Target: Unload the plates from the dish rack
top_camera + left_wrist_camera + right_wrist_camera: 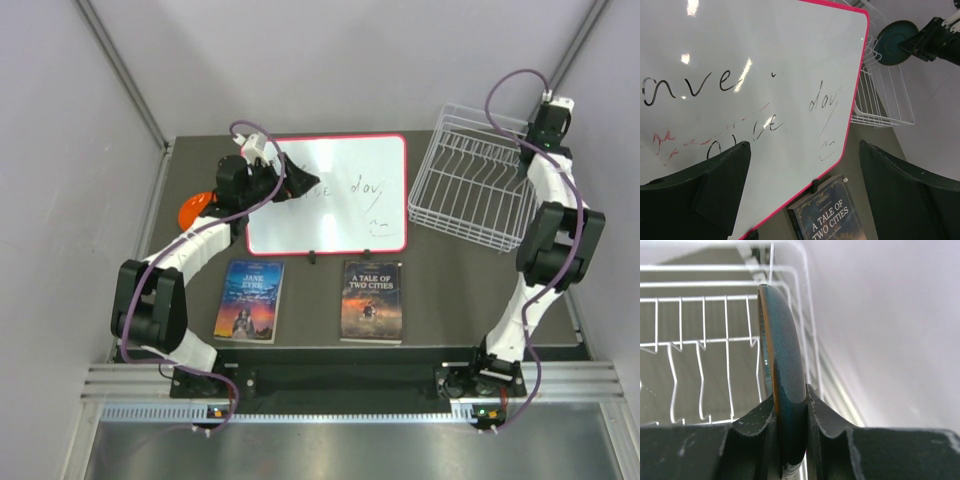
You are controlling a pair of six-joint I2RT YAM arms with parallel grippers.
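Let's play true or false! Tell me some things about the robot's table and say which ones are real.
1. The right gripper holds a dark plate by its edge. True.
2. The left gripper is shut. False: it is open and holds nothing, above the whiteboard.
3. Two books lie in front of the whiteboard. True: Jane Eyre and A Tale of Two Cities.
4. The rack is left of the whiteboard. False: it is on its right.
5. The orange plate lies on the whiteboard. False: it lies on the table, by the whiteboard's left edge.
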